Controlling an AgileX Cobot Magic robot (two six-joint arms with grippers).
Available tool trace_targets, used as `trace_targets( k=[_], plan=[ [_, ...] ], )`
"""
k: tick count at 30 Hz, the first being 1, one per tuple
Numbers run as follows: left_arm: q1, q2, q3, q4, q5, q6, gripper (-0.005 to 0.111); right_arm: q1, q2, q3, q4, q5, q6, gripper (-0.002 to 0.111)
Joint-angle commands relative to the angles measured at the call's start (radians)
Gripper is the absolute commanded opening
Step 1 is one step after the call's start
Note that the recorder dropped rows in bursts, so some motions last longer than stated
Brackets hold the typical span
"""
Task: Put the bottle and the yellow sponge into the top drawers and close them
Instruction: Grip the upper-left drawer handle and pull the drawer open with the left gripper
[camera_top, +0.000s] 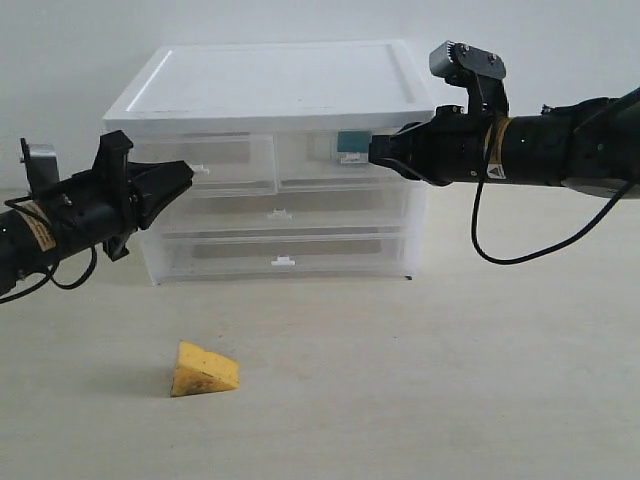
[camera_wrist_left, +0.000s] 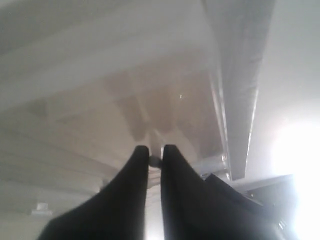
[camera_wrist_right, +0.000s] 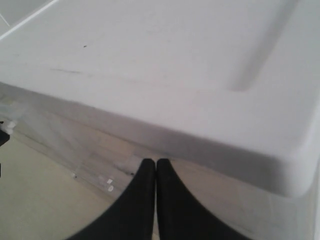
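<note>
a pale table (camera_top: 450, 400) carries a white drawer cabinet (camera_top: 280, 90) and, before it, the yellow sponge (camera_top: 203, 370).

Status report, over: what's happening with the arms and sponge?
Left tool shut on white clip handle of left translucent top drawer. Right tool shut at right top drawer, teal-labelled bottle inside. Yellow wedge sponge on table, unobstructed.

The cabinet (camera_top: 280, 80) is plastic all over. Its top is opaque white and smooth with a soft sheen, while the top drawers (camera_top: 235, 160) are see-through, slightly frosted plastic. The yellow sponge (camera_top: 203, 370) looks foamy and matt, with a rougher brownish mottled face. The table (camera_top: 450, 380) is a pale, matt wood-grain surface. The left gripper (camera_top: 188, 173) and right gripper (camera_top: 373, 150) look like smooth black matt plastic, and the bracket (camera_top: 467, 62) on the right arm looks like bare grey metal.
</note>
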Motion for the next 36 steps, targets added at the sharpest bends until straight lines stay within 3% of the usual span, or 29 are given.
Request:
trace_targets(
  k=[1,10,14,17,18,20,26,32,36],
  plan=[
    [-0.011,-0.004,0.074,0.023,-0.055,0.037,0.004,-0.008,0.001,-0.012,0.036,0.024,0.002,0.0],
    [-0.011,-0.004,0.246,-0.026,-0.106,0.164,0.004,-0.008,0.001,-0.012,0.036,0.024,0.002,0.0],
    [-0.009,-0.03,0.25,-0.031,-0.106,0.187,0.005,-0.008,0.001,-0.012,0.036,0.017,0.0,0.0],
    [-0.007,-0.064,0.227,-0.023,-0.106,0.142,0.024,-0.008,0.001,-0.012,0.036,0.017,0.0,0.0],
    [-0.007,-0.083,0.213,-0.023,-0.106,0.095,0.041,-0.008,0.001,-0.012,0.035,0.02,0.0,0.0],
    [-0.007,-0.097,0.193,-0.009,-0.106,0.043,0.056,-0.008,0.001,-0.012,0.035,0.02,0.0,0.0],
    [-0.007,-0.097,0.15,-0.023,-0.106,0.002,0.053,-0.008,0.001,-0.012,0.035,0.02,-0.002,0.0],
    [-0.007,-0.097,0.076,0.054,-0.106,-0.08,0.05,-0.008,0.001,-0.012,0.035,0.02,-0.002,0.0],
    [-0.007,-0.097,0.055,0.09,-0.006,-0.106,0.05,-0.008,0.001,-0.012,0.035,0.02,-0.002,0.0]
  ],
)
